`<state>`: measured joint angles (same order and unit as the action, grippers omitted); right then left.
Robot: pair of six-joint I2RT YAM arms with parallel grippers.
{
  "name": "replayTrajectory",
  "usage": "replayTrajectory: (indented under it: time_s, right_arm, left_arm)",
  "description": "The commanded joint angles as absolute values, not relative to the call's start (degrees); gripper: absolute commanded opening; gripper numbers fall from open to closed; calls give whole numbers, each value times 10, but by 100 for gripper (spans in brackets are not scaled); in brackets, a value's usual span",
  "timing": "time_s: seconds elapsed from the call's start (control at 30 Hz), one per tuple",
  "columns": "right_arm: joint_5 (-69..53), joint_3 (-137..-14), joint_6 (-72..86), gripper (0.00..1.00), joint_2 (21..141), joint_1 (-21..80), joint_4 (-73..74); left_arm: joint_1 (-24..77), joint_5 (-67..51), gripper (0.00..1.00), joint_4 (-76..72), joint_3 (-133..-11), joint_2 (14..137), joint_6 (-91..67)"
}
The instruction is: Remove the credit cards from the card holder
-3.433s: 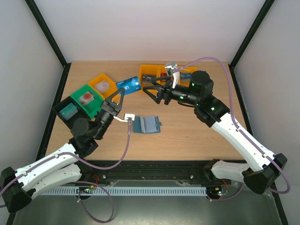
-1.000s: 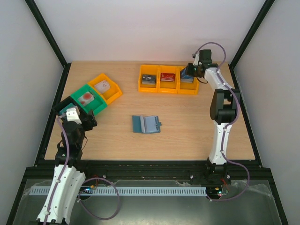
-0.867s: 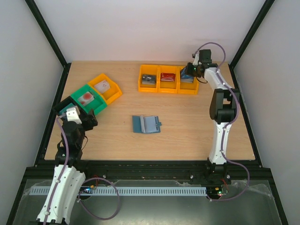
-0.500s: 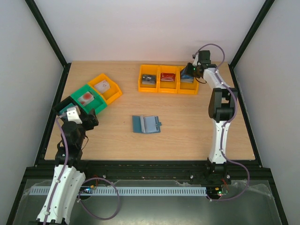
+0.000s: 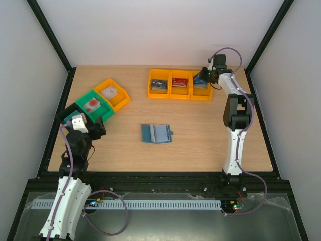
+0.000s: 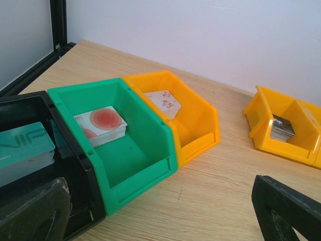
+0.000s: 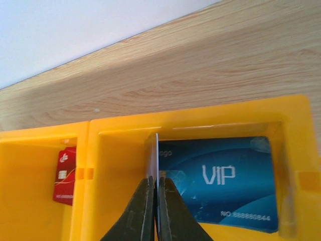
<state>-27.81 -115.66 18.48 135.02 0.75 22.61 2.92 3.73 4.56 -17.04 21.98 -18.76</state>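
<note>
The teal card holder [image 5: 156, 133] lies open on the wooden surface [image 5: 200, 135]. Beyond it to the right, the right hand [image 7: 157, 187] is clenched on a thin card [image 7: 152, 150], held edge-on inside the end orange bin [image 7: 200, 113] above a blue VIP card [image 7: 225, 181]. The next bin [image 7: 40, 150] holds a red card [image 7: 64, 175]. Left of the holder, the left hand [image 6: 160, 211], fingers spread wide, faces three bins:
- a black bin [image 6: 75, 150] holding a teal card [image 6: 25, 150]
- a green bin [image 6: 140, 150] holding a white red-spotted card [image 6: 100, 125]
- a separate orange bin [image 6: 200, 125] holding a white card [image 6: 164, 100]

Teal card [image 6: 22, 149] in black bin [image 6: 83, 175], red-spotted white card [image 6: 100, 124] in green bin [image 6: 145, 148], patterned card [image 6: 164, 100] in orange bin [image 6: 200, 128]
</note>
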Motion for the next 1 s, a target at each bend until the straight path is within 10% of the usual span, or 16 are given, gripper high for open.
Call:
replayTrajectory:
  time_s: [0.0,0.53,0.97]
  right_arm:
    - [-216,-1175,189,5,1364,1,211]
    - [-135,-1193,146,29,1366,2,210]
    - [-80,-1082,114,26,1248,50,279]
  left_arm:
    - [25,32,99,28,-164,214,-195]
    - [25,26,99,26,-163,213,-195]
    - [25,21,99,25,-161,213,-194]
